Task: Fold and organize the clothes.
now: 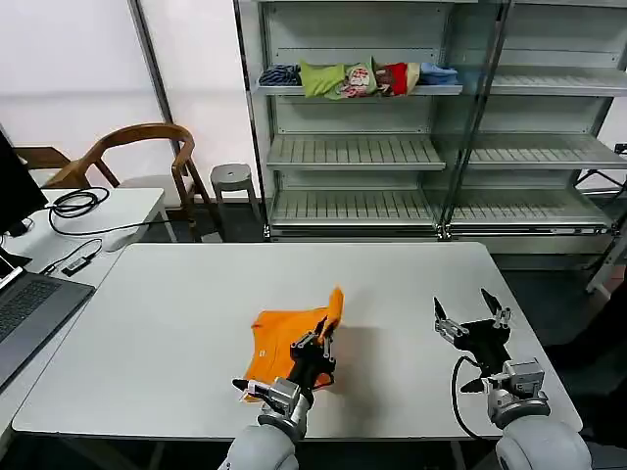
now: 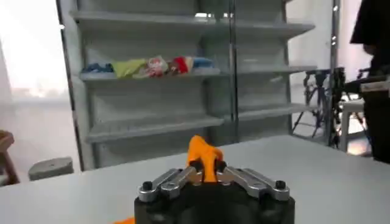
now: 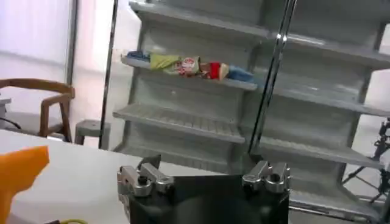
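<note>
The clothes are one bright orange T-shirt (image 1: 283, 345), lying partly folded near the front edge of the white table (image 1: 176, 323). My left gripper (image 1: 327, 334) is shut on the shirt's right edge and holds that fold lifted off the table. The pinched orange fabric (image 2: 203, 156) sticks up between the fingertips in the left wrist view. My right gripper (image 1: 470, 311) stands open above the table to the right of the shirt, with nothing in it. The raised orange fabric (image 3: 21, 173) also appears at the edge of the right wrist view.
A metal shelf unit (image 1: 431, 147) stands behind the table, with a multicoloured bundle of garments (image 1: 358, 78) on an upper shelf. A side desk (image 1: 108, 211) with cables and a laptop (image 1: 29, 313) is at the left, with a wooden chair (image 1: 137, 147) and a stool (image 1: 233, 178) behind it.
</note>
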